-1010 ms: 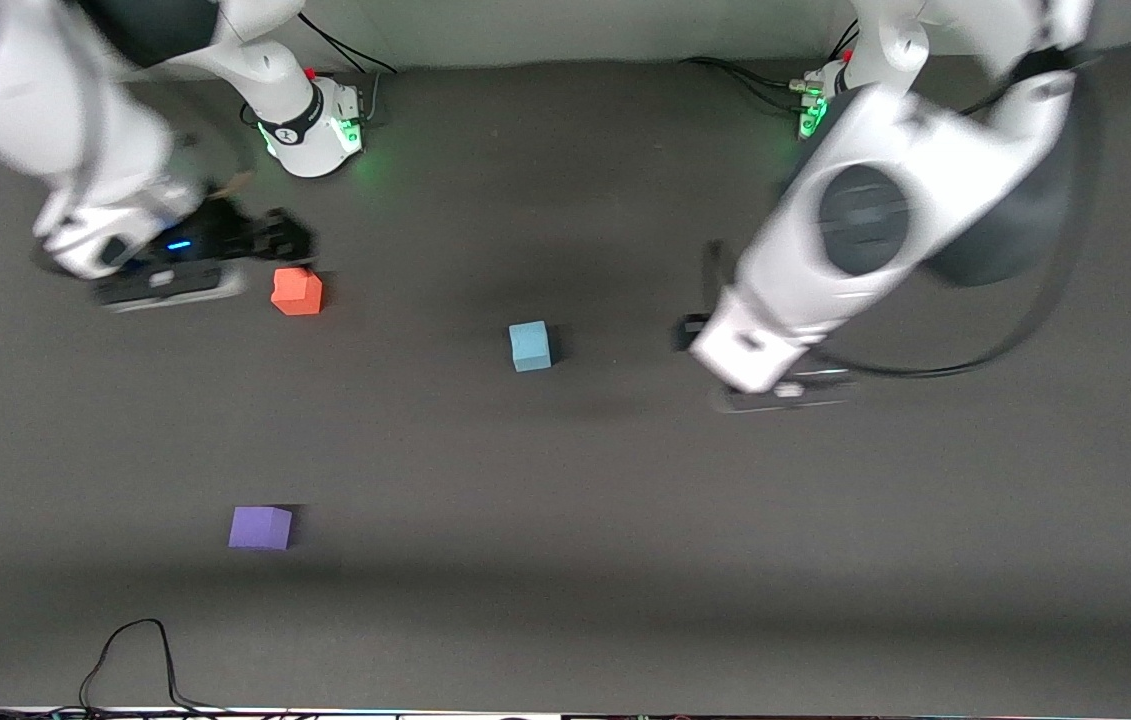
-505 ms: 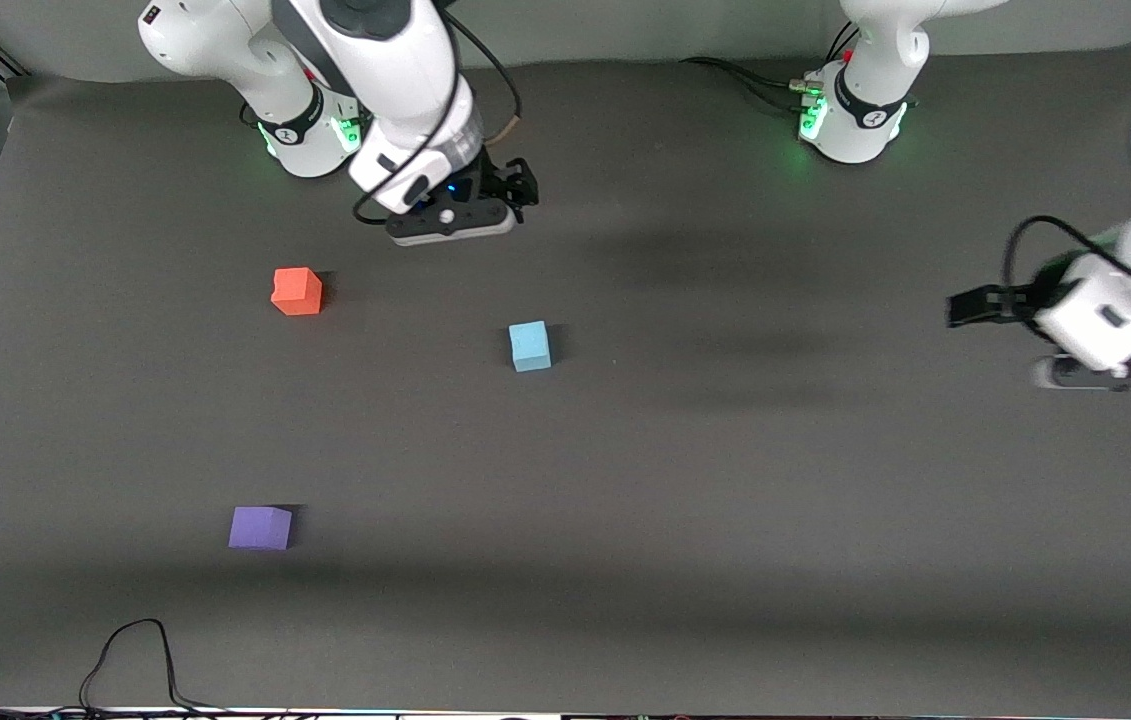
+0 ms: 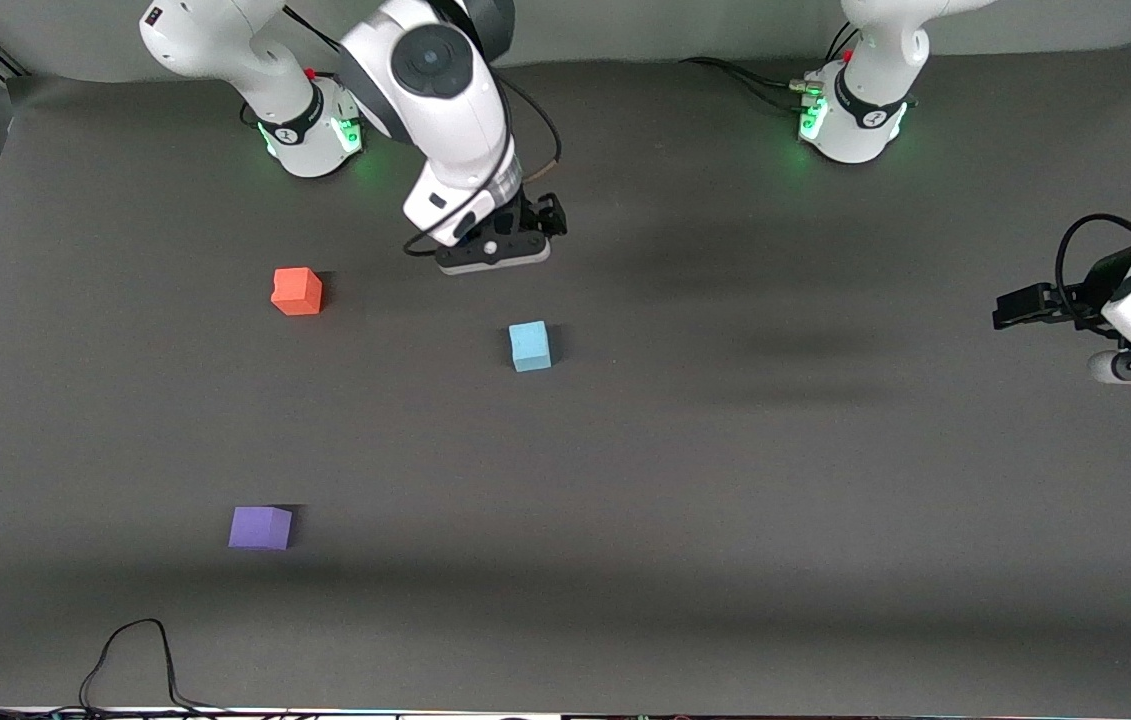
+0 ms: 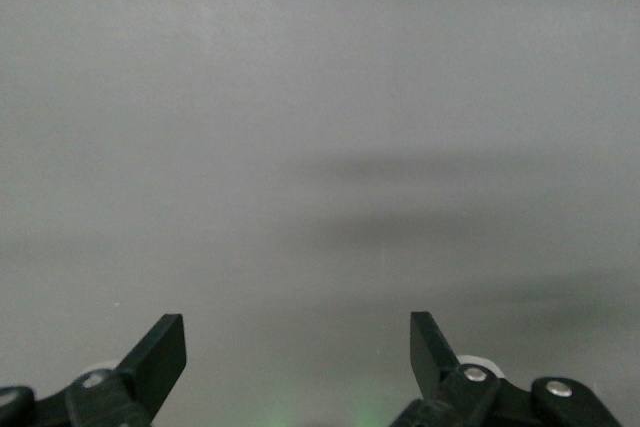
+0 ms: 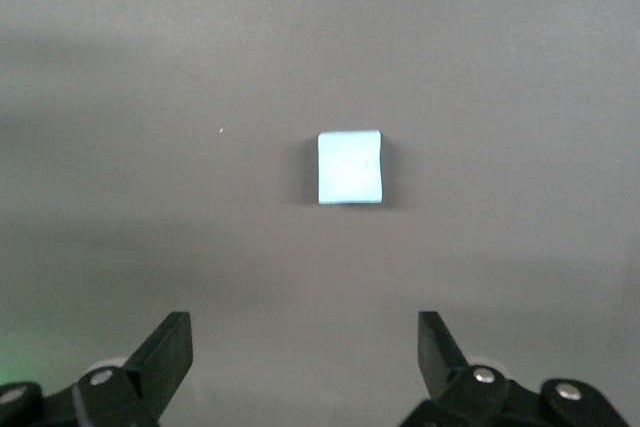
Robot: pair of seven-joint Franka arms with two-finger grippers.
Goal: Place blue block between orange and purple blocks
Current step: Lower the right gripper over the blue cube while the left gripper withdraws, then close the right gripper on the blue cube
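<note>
The blue block (image 3: 530,346) lies on the dark mat near the middle of the table; it also shows in the right wrist view (image 5: 350,168). The orange block (image 3: 296,291) lies toward the right arm's end, farther from the front camera than the blue one. The purple block (image 3: 260,527) lies nearer to the camera, also toward the right arm's end. My right gripper (image 3: 543,215) (image 5: 300,347) is open and empty, over the mat beside the blue block and apart from it. My left gripper (image 3: 1017,305) (image 4: 297,347) is open and empty over bare mat at the left arm's end.
The two arm bases (image 3: 310,130) (image 3: 850,115) stand at the table's back edge. A black cable (image 3: 135,650) loops at the near edge, below the purple block. The mat (image 3: 725,500) ends at each side of the view.
My right arm has swung from beside the orange block to over the mat by the blue block. My left arm has pulled away toward its end of the table. The blocks have not moved.
</note>
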